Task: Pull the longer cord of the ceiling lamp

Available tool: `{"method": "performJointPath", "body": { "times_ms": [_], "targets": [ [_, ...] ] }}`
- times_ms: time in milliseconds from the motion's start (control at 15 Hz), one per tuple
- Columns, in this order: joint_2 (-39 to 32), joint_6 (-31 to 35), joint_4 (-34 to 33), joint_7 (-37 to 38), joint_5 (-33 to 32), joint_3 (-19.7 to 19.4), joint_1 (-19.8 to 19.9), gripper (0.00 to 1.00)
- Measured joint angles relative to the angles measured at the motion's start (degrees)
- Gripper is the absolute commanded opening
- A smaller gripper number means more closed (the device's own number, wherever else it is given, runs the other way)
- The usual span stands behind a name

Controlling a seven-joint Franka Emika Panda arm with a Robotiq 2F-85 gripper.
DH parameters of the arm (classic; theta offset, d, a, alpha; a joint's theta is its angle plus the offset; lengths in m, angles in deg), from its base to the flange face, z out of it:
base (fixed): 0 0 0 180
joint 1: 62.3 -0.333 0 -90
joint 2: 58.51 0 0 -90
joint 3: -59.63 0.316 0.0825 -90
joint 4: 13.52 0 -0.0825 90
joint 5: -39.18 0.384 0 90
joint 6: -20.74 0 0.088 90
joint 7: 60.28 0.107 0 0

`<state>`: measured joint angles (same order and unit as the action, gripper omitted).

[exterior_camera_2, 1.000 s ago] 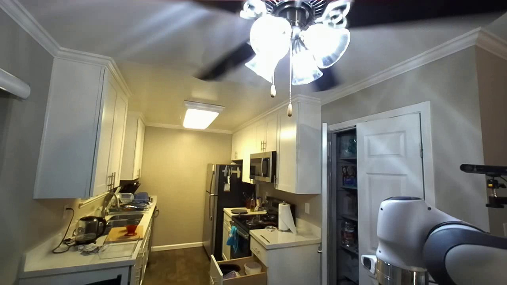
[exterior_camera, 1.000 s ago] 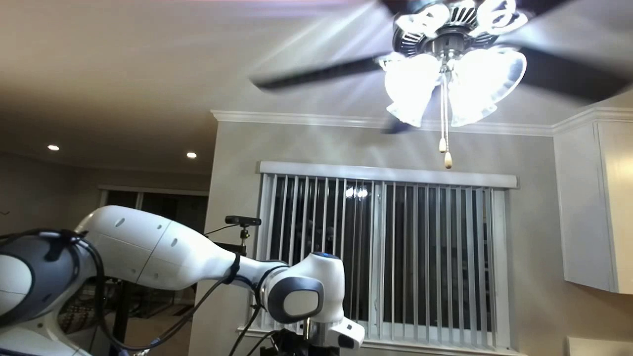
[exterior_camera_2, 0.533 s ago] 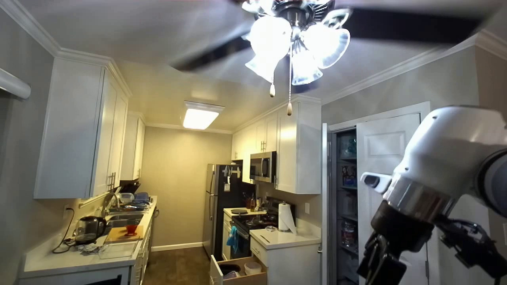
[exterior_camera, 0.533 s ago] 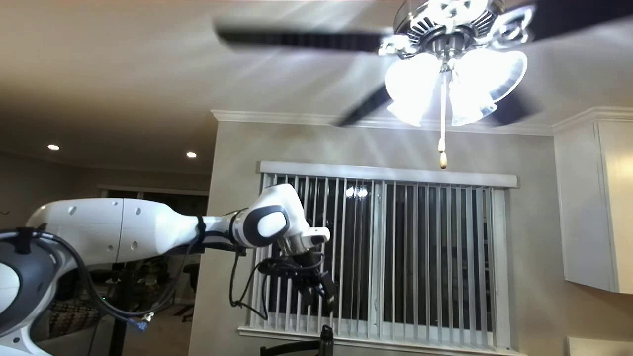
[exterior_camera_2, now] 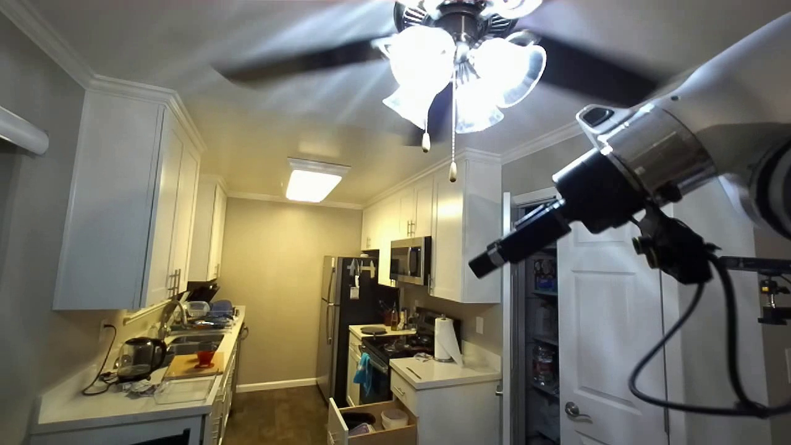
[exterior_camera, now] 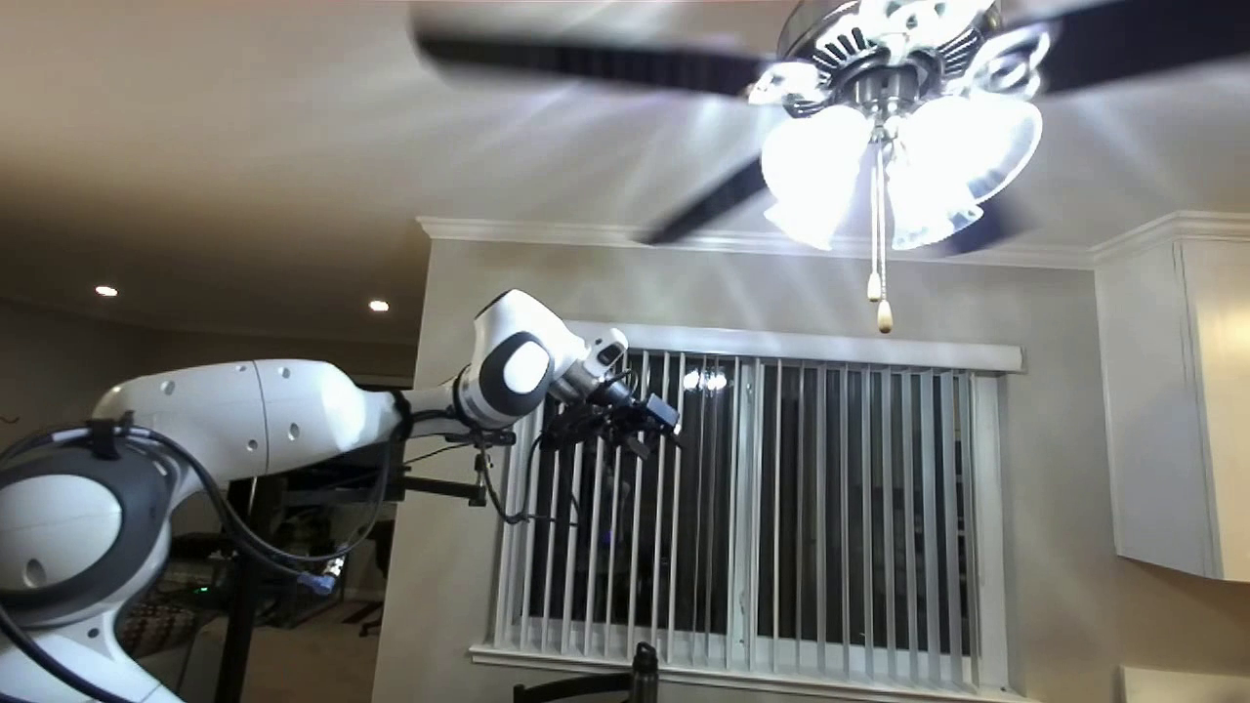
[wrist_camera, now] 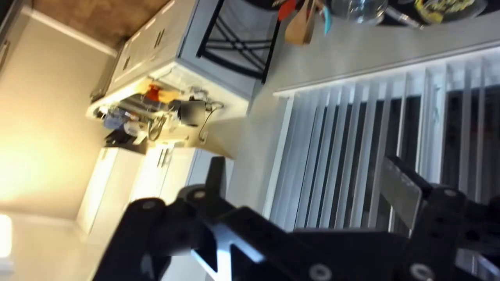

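Note:
The ceiling lamp (exterior_camera: 884,90) glows at the top of both exterior views (exterior_camera_2: 462,26), with bright glass shades and dark blurred blades. The longer cord (exterior_camera: 883,234) hangs from its middle, its small weight lowest; it also shows in an exterior view (exterior_camera_2: 453,123). The shorter pull cord (exterior_camera_2: 426,142) hangs beside it. My gripper (exterior_camera: 664,428) is below and left of the cords there; in an exterior view (exterior_camera_2: 488,262) it is below and right of the longer cord's weight, apart from it. In the wrist view the gripper (wrist_camera: 306,171) is open and empty. Lamp and cords are out of that view.
Fan blades (exterior_camera_2: 303,62) sweep around the lamp. Window blinds (exterior_camera: 781,508) hang behind the arm. White cabinets (exterior_camera: 1162,400) stand at the side. A camera on a stand (exterior_camera_2: 772,290) and a pantry door (exterior_camera_2: 612,321) are near the arm. A drawer (exterior_camera_2: 377,423) stands open.
The arm has risen, and the gripper has tilted from pointing down to pointing outward, higher and nearer the cords' height. The fan blades have turned. The cords sway slightly.

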<state>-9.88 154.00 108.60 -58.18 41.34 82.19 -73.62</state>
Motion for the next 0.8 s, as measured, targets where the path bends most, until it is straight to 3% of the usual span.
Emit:
{"method": "performJointPath", "body": {
  "times_ms": [333,533,800],
  "targets": [
    [-7.08,15.08,-8.22,3.44,-7.85,0.97,10.00,1.00],
    [-9.27,19.65,-11.25,5.81,-11.29,1.04,15.65,1.00],
    [-10.29,19.83,-12.16,6.25,-11.64,0.80,16.91,1.00]
  ]
}}
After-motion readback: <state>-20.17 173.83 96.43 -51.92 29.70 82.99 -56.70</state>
